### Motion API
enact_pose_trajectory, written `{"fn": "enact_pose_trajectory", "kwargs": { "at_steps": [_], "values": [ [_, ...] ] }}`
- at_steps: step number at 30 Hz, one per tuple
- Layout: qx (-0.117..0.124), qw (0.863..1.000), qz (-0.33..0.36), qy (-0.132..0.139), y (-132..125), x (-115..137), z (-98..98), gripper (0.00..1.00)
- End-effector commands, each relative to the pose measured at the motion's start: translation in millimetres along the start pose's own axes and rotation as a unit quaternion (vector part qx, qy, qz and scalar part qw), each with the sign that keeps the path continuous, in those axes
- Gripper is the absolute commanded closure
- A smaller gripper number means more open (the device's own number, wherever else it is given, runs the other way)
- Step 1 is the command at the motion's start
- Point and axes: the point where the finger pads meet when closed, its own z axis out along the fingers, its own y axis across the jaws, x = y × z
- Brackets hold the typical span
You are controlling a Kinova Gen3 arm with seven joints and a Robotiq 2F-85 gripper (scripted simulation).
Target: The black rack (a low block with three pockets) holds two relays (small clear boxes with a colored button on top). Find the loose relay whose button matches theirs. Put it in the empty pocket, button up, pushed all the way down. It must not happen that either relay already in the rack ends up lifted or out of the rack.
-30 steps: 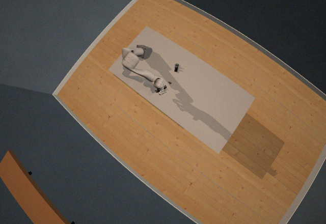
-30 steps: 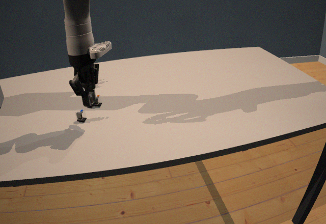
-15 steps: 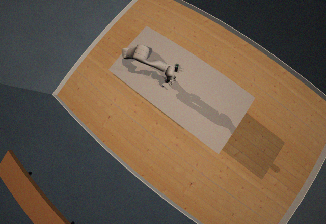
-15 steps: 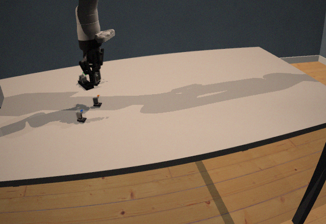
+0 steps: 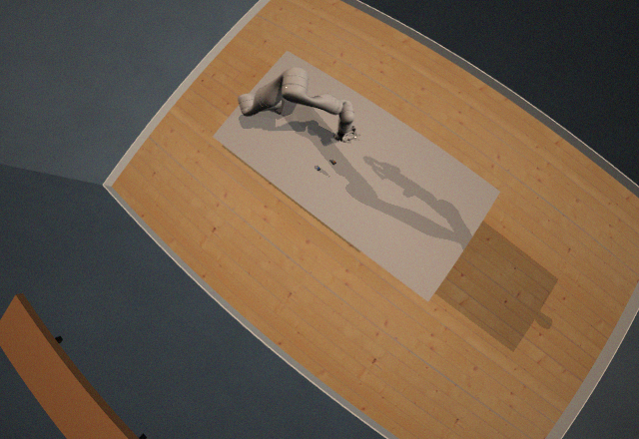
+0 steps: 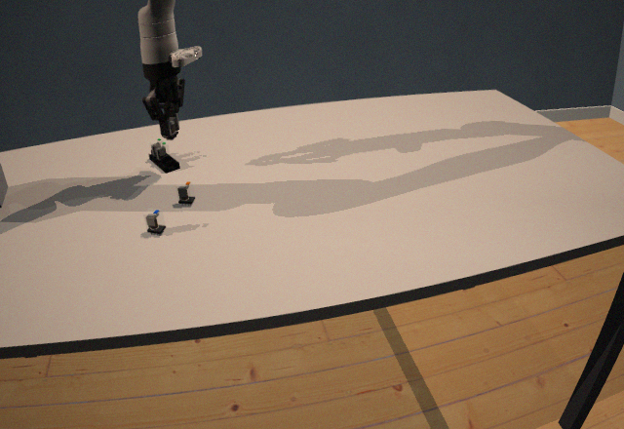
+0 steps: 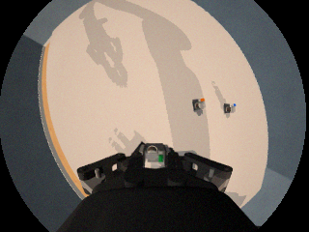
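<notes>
Upper left of the exterior view: the gripper (image 6: 169,132) is hanging above the black rack (image 6: 165,162), fingers pointing down and clenched on the green-button relay (image 7: 154,157). That relay is barely showing there, hidden between the fingers; the wrist view is showing it better, low centre of frame, a clear box with a green mark, wedged between the dark finger links. It is sitting clear of the rack, not yet in any pocket.

The rack is carrying two relays (image 6: 159,149) with green buttons, crowded toward its far end; the near end is looking bare, though I cannot tell exactly which pocket is free at this size. In the top view the rack is almost wholly hidden under the wrist, upper centre of frame. In the wrist view the rack is not showing at all, blocked by the gripper body filling the lower part of the frame.

Two loose relays are standing upright on the table (image 6: 352,243), each on a small dark base: the orange-button relay (image 6: 184,192) just below the rack in the exterior frame, the blue-button relay (image 6: 153,221) lower left of that. In the top view they are only tiny specks. The arm's upper links are being cut off at the top edge of the exterior frame.
</notes>
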Motion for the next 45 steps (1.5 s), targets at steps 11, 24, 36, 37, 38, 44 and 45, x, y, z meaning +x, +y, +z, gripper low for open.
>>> {"fn": "enact_pose_trajectory", "kwargs": {
  "at_steps": [11, 24, 36, 37, 38, 44, 45],
  "values": [
    [-0.008, 1.000, -0.021, 0.006, -32.4, -40.0, 6.2, 1.00],
    [-0.008, 1.000, 0.022, 0.007, -32.5, -39.5, 6.1, 1.00],
    [-0.006, 0.970, 0.243, 0.008, -32.6, -39.2, 6.0, 1.00],
    [-0.006, 0.965, 0.262, 0.008, -32.6, -39.2, 6.0, 1.00],
    [-0.006, 0.960, 0.279, 0.008, -32.6, -39.2, 6.0, 1.00],
    [-0.005, 0.947, 0.321, 0.009, -32.6, -39.1, 6.0, 1.00],
    [-0.005, 0.947, 0.321, 0.009, -32.6, -39.1, 6.0, 1.00]
  ]
}}
